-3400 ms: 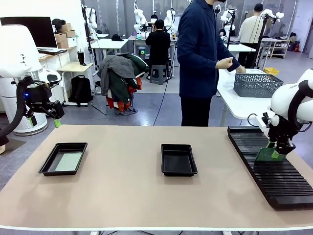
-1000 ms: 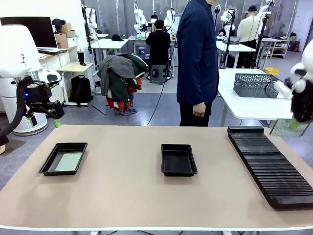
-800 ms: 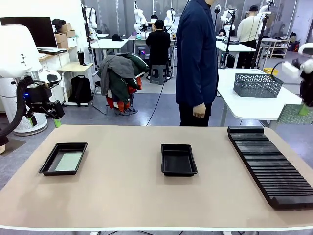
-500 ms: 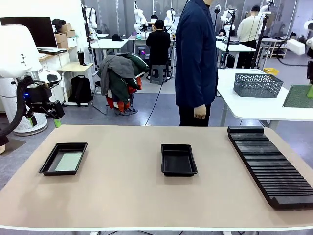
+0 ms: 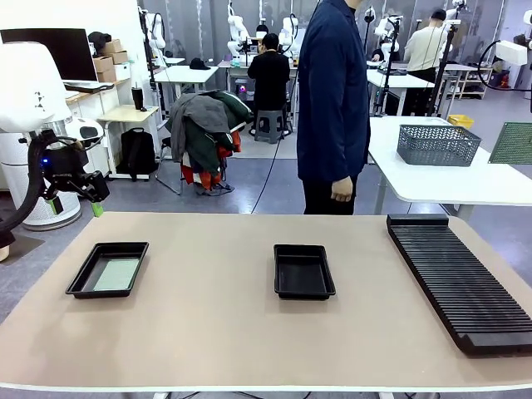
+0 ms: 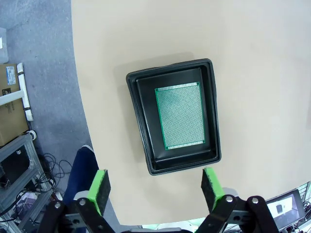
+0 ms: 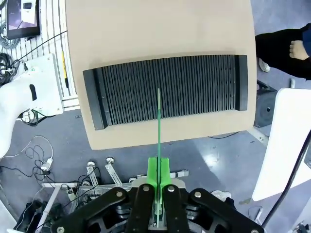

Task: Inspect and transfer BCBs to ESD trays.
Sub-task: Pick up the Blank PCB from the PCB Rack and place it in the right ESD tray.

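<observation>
BCBs show in two places. The held BCB (image 7: pixel 159 121) stands edge-on in the right wrist view. Its near end is pinched between the green pads (image 7: pixel 152 172) of the right gripper (image 7: pixel 158 174), which is closed on it. The rest of the board runs straight out past the fingertips, with the rack (image 7: pixel 121 92) far below it. In the front view this board sits at the picture's right edge, raised well above the rack.

The second BCB (image 6: pixel 182 115) lies flat on the floor of the left tray (image 6: pixel 141 126), inside the rim on every side. The left gripper (image 6: pixel 154 184) hangs high over that tray with its fingers (image 6: pixel 99 187) spread wide and nothing between them. In its wrist view the tray and board lie beyond the tips, between the two fingers.

The middle tray (image 5: pixel 304 271) sits near the centre of the table (image 5: pixel 208 332), showing a bare black floor. A person (image 5: pixel 334 100) stands at the far side.
</observation>
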Robot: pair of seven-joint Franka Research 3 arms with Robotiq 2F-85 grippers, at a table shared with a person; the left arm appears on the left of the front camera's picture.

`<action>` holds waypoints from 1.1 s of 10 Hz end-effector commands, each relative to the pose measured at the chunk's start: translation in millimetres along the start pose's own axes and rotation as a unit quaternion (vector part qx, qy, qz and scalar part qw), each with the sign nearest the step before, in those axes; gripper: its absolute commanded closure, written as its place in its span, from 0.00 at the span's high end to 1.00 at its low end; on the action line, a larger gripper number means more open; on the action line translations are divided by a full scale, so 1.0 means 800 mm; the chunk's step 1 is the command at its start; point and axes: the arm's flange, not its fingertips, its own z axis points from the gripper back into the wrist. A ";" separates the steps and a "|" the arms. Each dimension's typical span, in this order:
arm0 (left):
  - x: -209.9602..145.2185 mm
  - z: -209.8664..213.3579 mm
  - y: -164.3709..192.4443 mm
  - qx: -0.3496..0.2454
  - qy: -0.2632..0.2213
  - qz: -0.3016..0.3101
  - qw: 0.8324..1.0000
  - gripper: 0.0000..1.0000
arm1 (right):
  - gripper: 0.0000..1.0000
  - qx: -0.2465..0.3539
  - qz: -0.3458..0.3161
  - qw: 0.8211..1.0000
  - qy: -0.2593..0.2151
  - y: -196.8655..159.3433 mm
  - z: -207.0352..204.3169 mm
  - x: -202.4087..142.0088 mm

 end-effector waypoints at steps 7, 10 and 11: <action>-0.001 -0.003 0.001 -0.004 -0.005 -0.003 1.000 1.00 | 0.00 0.001 0.001 1.000 0.000 0.004 -0.003 0.000; -0.001 -0.003 0.001 -0.004 -0.005 -0.003 1.000 1.00 | 0.02 0.044 -0.126 0.990 -0.039 -0.018 -0.021 0.014; -0.001 -0.003 0.001 -0.004 -0.005 -0.003 1.000 1.00 | 0.02 0.060 -0.192 0.978 -0.049 -0.017 -0.030 0.027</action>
